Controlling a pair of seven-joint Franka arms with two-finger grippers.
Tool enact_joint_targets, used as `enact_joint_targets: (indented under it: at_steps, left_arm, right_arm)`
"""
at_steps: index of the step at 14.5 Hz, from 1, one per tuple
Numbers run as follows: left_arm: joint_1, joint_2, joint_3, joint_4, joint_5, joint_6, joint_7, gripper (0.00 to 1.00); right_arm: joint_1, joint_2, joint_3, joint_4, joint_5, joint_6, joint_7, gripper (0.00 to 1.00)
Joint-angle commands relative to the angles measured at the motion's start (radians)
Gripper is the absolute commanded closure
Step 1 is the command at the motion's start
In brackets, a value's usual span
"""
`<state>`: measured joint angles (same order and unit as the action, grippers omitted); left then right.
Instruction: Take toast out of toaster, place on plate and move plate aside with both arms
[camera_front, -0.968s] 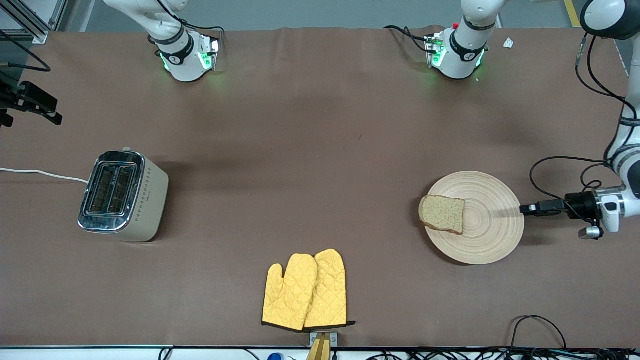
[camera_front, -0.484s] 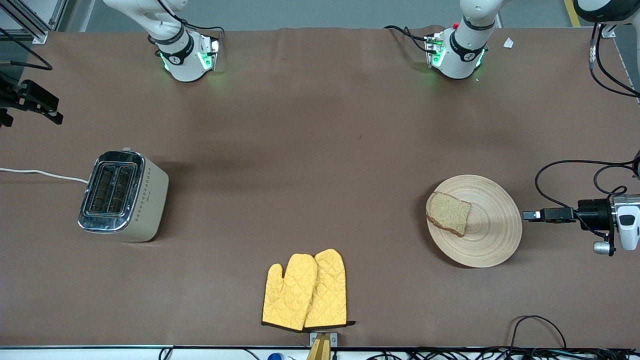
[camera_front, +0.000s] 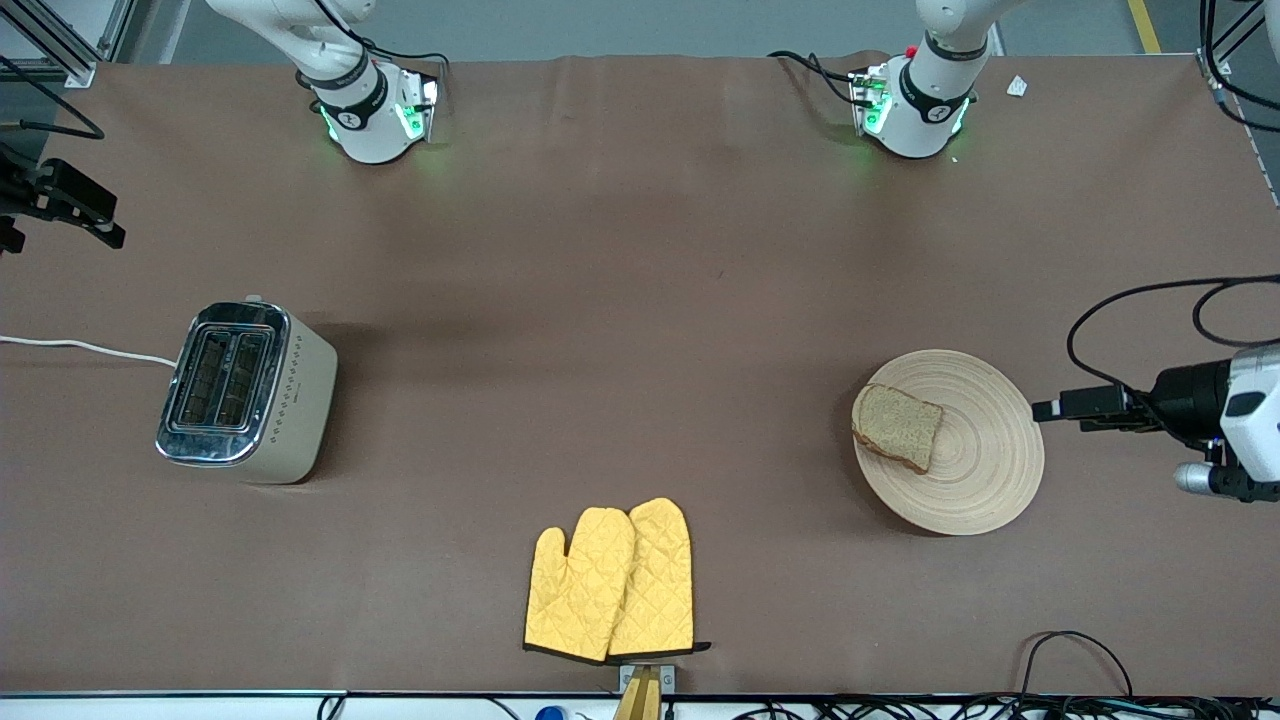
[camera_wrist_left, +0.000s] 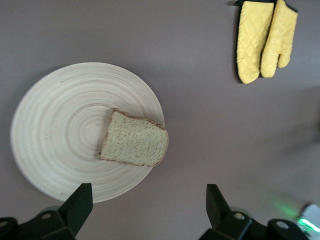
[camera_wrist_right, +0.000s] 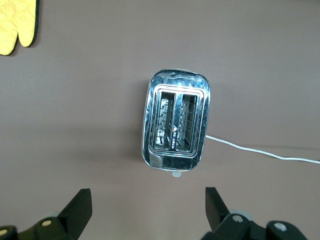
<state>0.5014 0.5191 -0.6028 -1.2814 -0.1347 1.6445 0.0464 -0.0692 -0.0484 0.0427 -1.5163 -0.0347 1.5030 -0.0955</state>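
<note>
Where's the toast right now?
The toast lies on the wooden plate, at its edge toward the right arm's end, with the plate near the left arm's end of the table.

One toast (camera_front: 897, 427), one plate (camera_front: 985, 470), one toaster (camera_front: 245, 392), seemingly two mitts (camera_front: 610, 582).

Bare table (camera_front: 620, 300) mid — toaster (camera_front: 245, 392), mitts (camera_front: 610, 580) at edges.

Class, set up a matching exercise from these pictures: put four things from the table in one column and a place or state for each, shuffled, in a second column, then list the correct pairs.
Things:
1. toast
2. toaster
3. oven mitts
4. left hand

Places or states:
A. slots empty
B. open, above the plate
C. nearest the front camera
D. lying on the plate, overhanging its rim

Pairs: 1-D, 2-A, 3-C, 4-B
</note>
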Motion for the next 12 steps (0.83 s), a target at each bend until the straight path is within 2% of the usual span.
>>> enact_joint_targets:
  at_steps: [1,5,7,8,12]
  left_arm:
    - [-0.047,-0.099,0.009,-0.021,0.066,-0.041,-0.052,0.0]
    - [-0.115,-0.218,0.008,-0.022,0.139,-0.089,-0.178,0.0]
    - [-0.188,-0.276,0.026,-0.03,0.191,-0.092,-0.18,0.0]
    - [-0.205,-0.307,0.052,-0.042,0.22,-0.097,-0.172,0.0]
    - [-0.394,-0.407,0.259,-0.073,0.231,-0.193,-0.161,0.0]
  right_arm:
    - [0.006,-0.004,0.0,0.005,-0.019,-0.007,-0.007,0.0]
    - [0.003,-0.004,-0.001,0.004,-0.017,-0.009,-0.009,0.0]
    - [-0.001,-0.004,-0.004,0.004,-0.019,-0.007,-0.01,0.0]
    - [-0.006,-0.004,-0.006,0.004,-0.019,-0.009,-0.01,0.0]
    - [-0.011,-0.004,-0.012,0.004,-0.02,-0.009,-0.01,0.0]
